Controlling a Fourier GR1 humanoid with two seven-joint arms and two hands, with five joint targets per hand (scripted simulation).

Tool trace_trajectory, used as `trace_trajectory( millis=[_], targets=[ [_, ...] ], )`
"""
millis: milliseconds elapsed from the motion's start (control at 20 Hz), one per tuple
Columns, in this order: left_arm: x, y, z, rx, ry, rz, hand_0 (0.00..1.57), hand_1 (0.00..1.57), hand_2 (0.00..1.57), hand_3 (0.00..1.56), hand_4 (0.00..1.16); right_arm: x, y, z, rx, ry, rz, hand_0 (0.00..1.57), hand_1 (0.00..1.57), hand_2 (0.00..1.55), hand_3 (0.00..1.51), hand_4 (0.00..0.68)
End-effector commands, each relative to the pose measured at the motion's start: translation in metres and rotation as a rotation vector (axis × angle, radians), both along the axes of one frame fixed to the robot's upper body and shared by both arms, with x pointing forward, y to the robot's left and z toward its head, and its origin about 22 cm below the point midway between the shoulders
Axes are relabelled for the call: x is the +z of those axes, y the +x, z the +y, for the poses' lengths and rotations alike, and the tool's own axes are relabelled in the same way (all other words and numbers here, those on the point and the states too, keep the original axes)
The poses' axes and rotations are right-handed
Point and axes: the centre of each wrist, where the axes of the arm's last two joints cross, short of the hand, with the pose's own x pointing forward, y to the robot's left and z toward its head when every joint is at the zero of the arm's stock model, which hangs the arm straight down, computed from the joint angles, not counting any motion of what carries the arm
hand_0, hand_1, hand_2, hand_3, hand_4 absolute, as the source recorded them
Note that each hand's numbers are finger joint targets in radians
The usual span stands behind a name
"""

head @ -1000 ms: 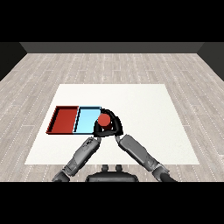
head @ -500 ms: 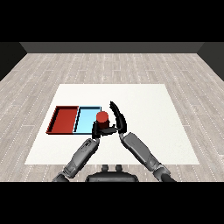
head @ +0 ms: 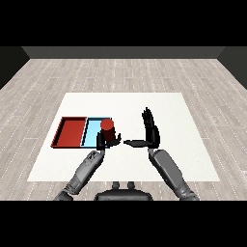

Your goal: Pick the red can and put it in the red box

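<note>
Red can (head: 107, 128) upright in curled left hand (head: 102, 141), red box (head: 71, 132) waiting at nine o'clock, right hand (head: 150, 130) open and holding nothing at three o'clock.

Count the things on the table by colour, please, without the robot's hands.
Red: 2, the red can and the red tray.
Light blue: 1, the light blue tray.
Total: 3.
</note>
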Motion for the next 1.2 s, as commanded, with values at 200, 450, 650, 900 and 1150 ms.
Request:
trace_trajectory(
  millis=[200,450,650,900,1150],
  targets=[
    [0.027,0.004,0.093,0.128,0.21,-0.055,1.57,1.57,1.56,1.47,1.12,-0.034,-0.044,-0.076,-0.146,-0.034,0.066,0.0,0.0,0.0,0.0,0.0],
    [0.024,0.037,0.153,0.25,0.267,0.053,1.57,1.57,1.55,1.46,1.12,-0.036,-0.051,-0.109,-0.216,-0.054,0.091,0.0,0.0,0.0,0.0,0.0],
    [0.018,0.034,0.189,0.316,0.26,0.096,1.57,1.57,1.57,1.49,1.12,-0.056,-0.048,-0.123,-0.249,-0.123,0.119,0.0,0.0,0.0,0.0,0.0],
    [0.01,0.053,0.233,0.363,0.378,0.262,1.57,1.57,1.56,1.47,1.1,-0.058,-0.035,-0.128,-0.291,-0.109,0.175,0.0,0.0,0.0,0.0,0.0],
    [-0.001,0.071,0.24,0.424,0.416,0.328,1.57,1.57,1.56,1.49,1.06,-0.054,-0.02,-0.138,-0.298,-0.139,0.188,0.0,0.0,0.0,0.0,0.0]
  ],
)
